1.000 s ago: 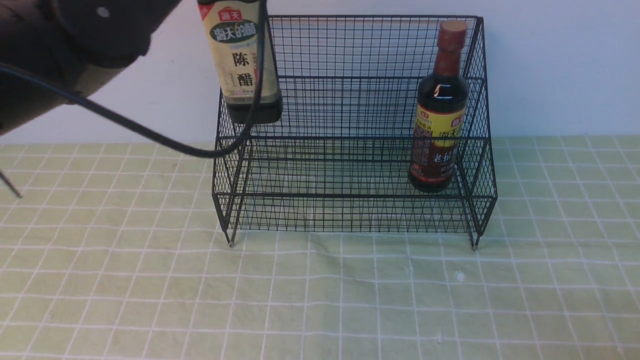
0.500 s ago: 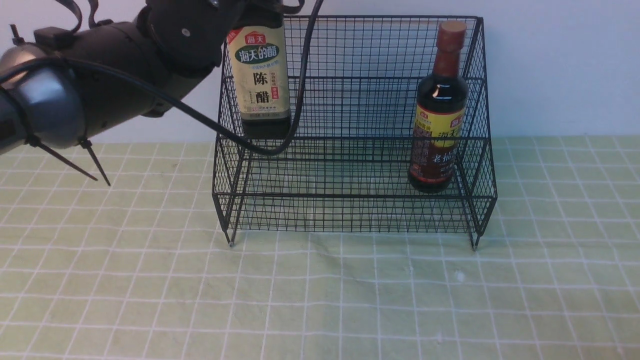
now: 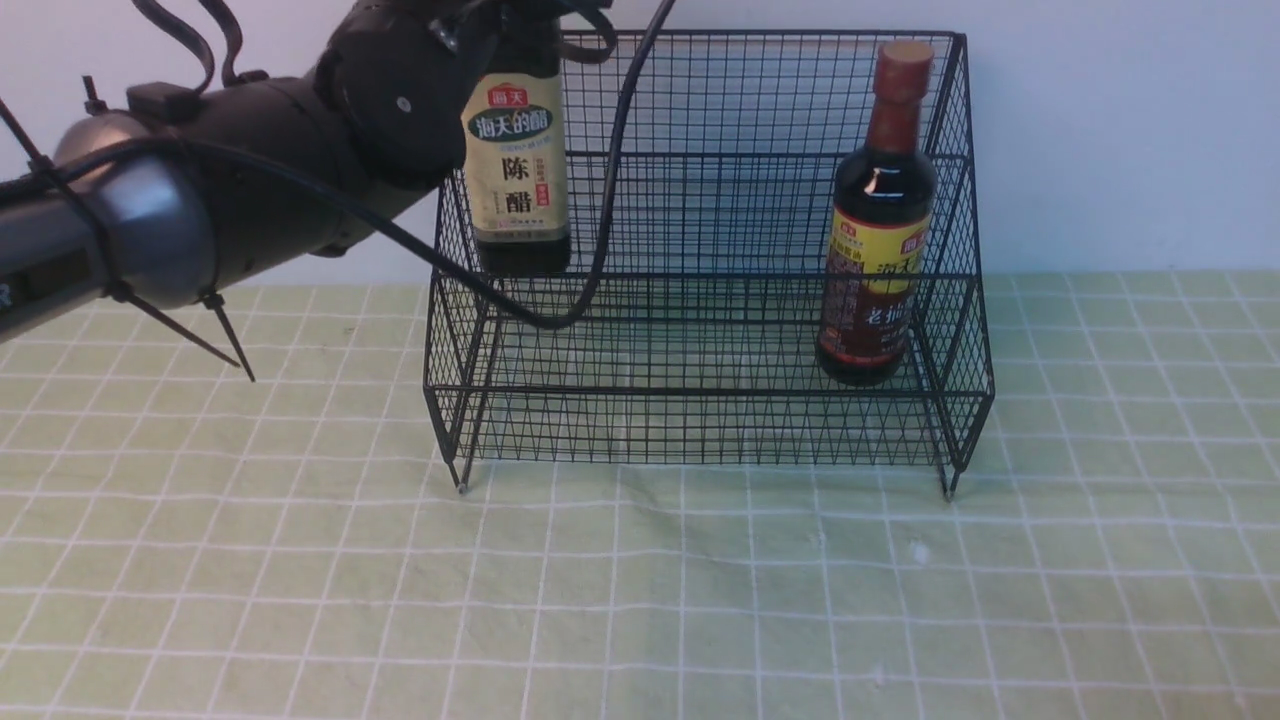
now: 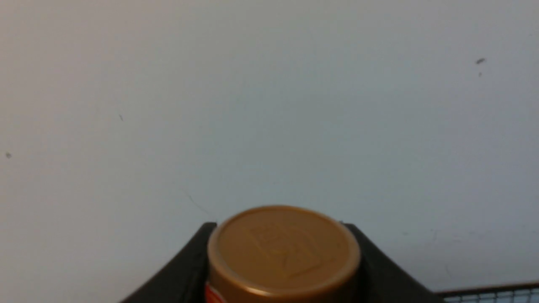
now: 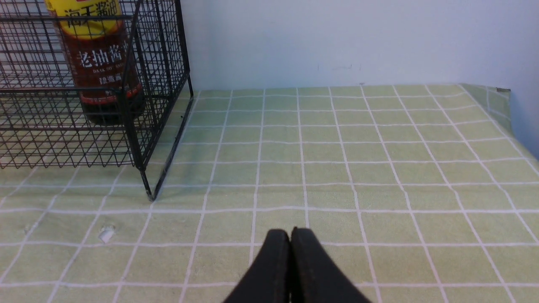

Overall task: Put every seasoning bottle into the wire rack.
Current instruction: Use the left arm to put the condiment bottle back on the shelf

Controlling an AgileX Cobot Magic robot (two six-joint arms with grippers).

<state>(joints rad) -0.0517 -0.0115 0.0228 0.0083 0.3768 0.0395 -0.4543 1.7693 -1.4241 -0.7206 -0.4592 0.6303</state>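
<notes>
My left gripper (image 3: pixel 515 25) is shut on the neck of the squarish bottle (image 3: pixel 516 170) with the beige label. It holds the bottle upright over the left end of the black wire rack (image 3: pixel 700 395). In the left wrist view its gold cap (image 4: pixel 283 248) sits between the black fingers (image 4: pixel 185 269). The round bottle (image 3: pixel 882 215) with the reddish-brown neck and yellow-red label stands upright at the right end of the rack's shelf, also in the right wrist view (image 5: pixel 103 71). My right gripper (image 5: pixel 290 235) is shut and empty above the cloth, right of the rack.
A green checked cloth (image 3: pixel 640 600) covers the table, with a white wall behind. My left arm (image 3: pixel 200 200) and its cable (image 3: pixel 560 315) hang over the rack's left side. The cloth's right edge (image 5: pixel 505 105) shows in the right wrist view.
My left arm has carried the squarish bottle rightward and back, from in front of the rack's left edge to over its shelf. The round bottle and right gripper have not moved.
</notes>
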